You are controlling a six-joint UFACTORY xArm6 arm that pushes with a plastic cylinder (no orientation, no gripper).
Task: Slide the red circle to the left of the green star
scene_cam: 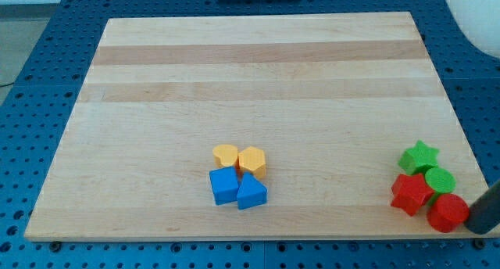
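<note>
Tool [473,219] seemingly against red circle [448,213], bottom right.

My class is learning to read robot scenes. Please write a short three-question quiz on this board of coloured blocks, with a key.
1. True or false: the red circle lies at the view's left of the green star.
2. How many yellow blocks sit mid-board?
3. My tip is nearest which block? A) blue cube B) red circle C) yellow hexagon

Key: 1 false: it lies below and to the right of the star. 2 two: the yellow heart and the hexagon. 3 B: the tip is at its right edge.
</note>
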